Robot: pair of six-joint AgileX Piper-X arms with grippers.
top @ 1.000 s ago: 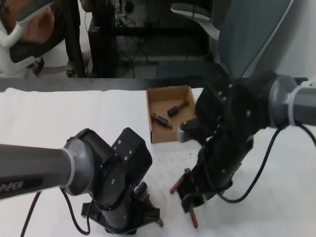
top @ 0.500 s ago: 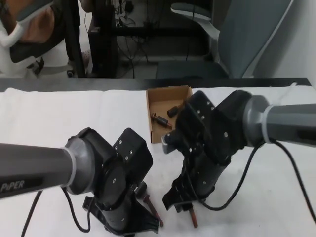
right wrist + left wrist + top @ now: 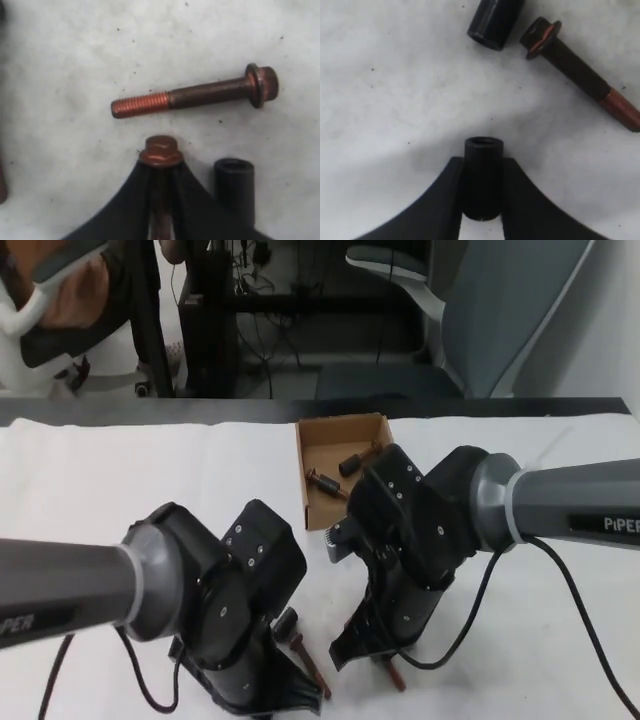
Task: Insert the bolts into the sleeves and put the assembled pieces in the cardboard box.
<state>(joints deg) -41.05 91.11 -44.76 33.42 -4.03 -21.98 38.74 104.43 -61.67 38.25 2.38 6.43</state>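
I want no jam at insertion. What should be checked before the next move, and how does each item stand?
1. Left gripper shut on a sleeve: ok.
2. Right gripper shut on a bolt: ok.
3. Bolt tip lined up with the sleeve's bore: cannot tell.
4. Cardboard box open, with room: ok.
5. Loose bolt apart from the right gripper: ok.

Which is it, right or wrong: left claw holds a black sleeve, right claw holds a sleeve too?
Wrong: the right wrist view shows the right claw shut on a copper bolt. The left claw does hold a black sleeve.
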